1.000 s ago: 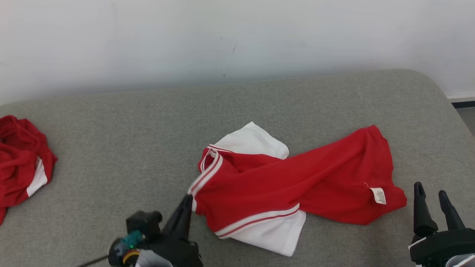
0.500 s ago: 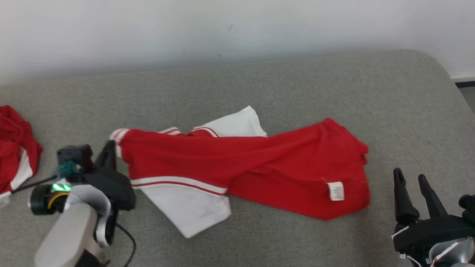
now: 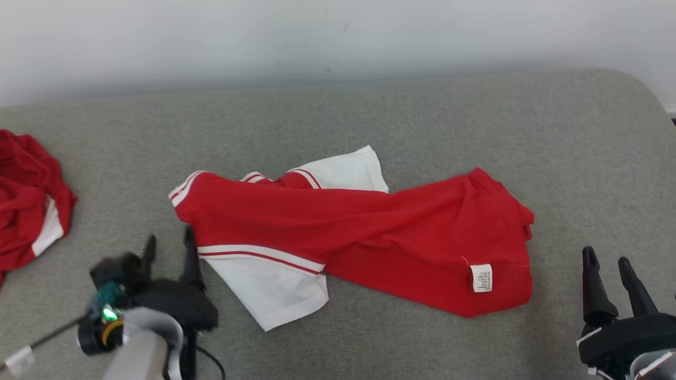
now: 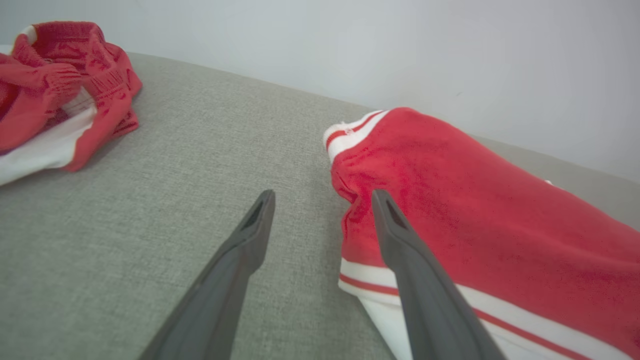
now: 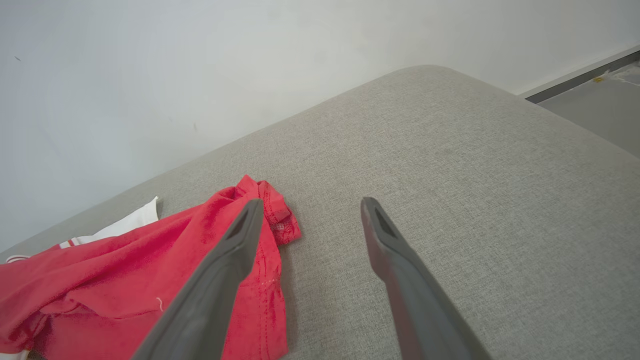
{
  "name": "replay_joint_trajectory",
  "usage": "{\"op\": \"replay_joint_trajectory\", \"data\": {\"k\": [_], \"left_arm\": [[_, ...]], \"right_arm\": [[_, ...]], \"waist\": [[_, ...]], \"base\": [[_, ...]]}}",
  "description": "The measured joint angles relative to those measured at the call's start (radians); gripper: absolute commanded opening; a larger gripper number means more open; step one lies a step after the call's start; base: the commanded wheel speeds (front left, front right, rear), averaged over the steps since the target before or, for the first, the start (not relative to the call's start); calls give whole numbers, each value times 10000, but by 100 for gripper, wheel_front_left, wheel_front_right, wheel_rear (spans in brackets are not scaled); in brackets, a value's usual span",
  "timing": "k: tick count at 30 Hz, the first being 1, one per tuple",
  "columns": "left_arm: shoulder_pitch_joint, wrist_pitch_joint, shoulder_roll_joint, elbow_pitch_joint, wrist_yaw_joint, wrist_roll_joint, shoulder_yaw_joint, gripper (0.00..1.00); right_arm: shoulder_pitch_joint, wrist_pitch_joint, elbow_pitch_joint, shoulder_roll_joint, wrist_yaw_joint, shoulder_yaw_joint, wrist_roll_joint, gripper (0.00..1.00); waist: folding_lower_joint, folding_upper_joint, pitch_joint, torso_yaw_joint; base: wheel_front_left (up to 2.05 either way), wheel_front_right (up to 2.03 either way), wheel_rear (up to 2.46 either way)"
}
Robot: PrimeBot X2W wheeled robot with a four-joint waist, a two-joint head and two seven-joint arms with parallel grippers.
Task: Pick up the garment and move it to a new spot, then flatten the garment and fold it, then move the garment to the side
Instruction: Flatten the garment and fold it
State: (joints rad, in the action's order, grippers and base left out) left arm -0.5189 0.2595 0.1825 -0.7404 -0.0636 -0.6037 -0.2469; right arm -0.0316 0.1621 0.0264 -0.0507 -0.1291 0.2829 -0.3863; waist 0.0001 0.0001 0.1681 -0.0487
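Lying crumpled across the middle of the grey upholstered surface (image 3: 338,116), the red and white garment (image 3: 369,227) is seen with its white label (image 3: 481,277) turned up near its right end. The left end effector (image 3: 170,236) is held wide open just beside the striped left end of the garment, and nothing is gripped by it. The right end effector (image 3: 606,257) is also spread open and empty, near the right hem. A second red garment (image 3: 26,211) is bunched at the far left, well apart.
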Motion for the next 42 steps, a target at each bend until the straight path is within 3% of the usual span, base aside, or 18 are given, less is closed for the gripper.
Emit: {"op": "replay_joint_trajectory", "data": {"k": [7,13,18,21,22,23,24,31,36,39,40,42], "left_arm": [[2137,-157,-918,1241,798,-261,-566,100],[2181,-744,-1168,869,807,-936,-681,100],[1588,-1195,-1239,17,727,-1197,-934,100],[1307,-1444,-1275,-407,920,-1269,-1231,100],[1198,-1498,-1281,-539,989,-1277,-1336,53],[1107,-1513,-1285,-637,995,-1267,-1432,44],[1026,-1419,-1289,-732,989,-1229,-1513,0],[910,-224,-965,-349,268,-842,-1166,0],[1827,-184,-368,1816,-230,-807,-844,0],[2642,-936,61,3536,-823,-639,-999,0],[2931,-1264,155,4059,-978,-606,-1116,100],[3351,-1699,286,4677,-1258,-575,-1193,100]], "right_arm": [[283,61,-113,6,0,15,-90,100],[300,132,-94,8,0,-263,-155,100],[285,130,-88,4,0,-267,-153,100],[267,92,-88,2,0,-226,-153,100],[267,88,-94,0,0,-222,-153,100],[267,73,-105,2,0,-201,-153,100],[266,48,-115,0,0,-196,-155,100],[307,-73,-249,0,0,-21,-194,100],[423,-209,-380,2,0,132,-288,100],[577,-222,-397,4,0,207,-347,100],[584,-230,-401,6,0,221,-349,100],[579,-230,-418,-2,0,224,-349,100]], "waist": [[-2,0,-567,486],[-3,-1,-894,632],[-2,-1,-877,386],[-3,-1,-802,189],[-2,-1,-773,128],[-2,-1,-744,76],[-2,-1,-715,29],[-2,-1,-746,45],[-2,-1,-906,374],[-2,-1,-988,633],[-2,-1,-1012,723],[-2,-1,-1052,888]], "base": [[0,0,0],[0,0,0],[0,0,0],[0,0,0],[0,0,0],[0,0,0],[0,0,0],[0,0,0],[0,0,0],[0,0,0],[0,0,0],[0,0,0]]}}
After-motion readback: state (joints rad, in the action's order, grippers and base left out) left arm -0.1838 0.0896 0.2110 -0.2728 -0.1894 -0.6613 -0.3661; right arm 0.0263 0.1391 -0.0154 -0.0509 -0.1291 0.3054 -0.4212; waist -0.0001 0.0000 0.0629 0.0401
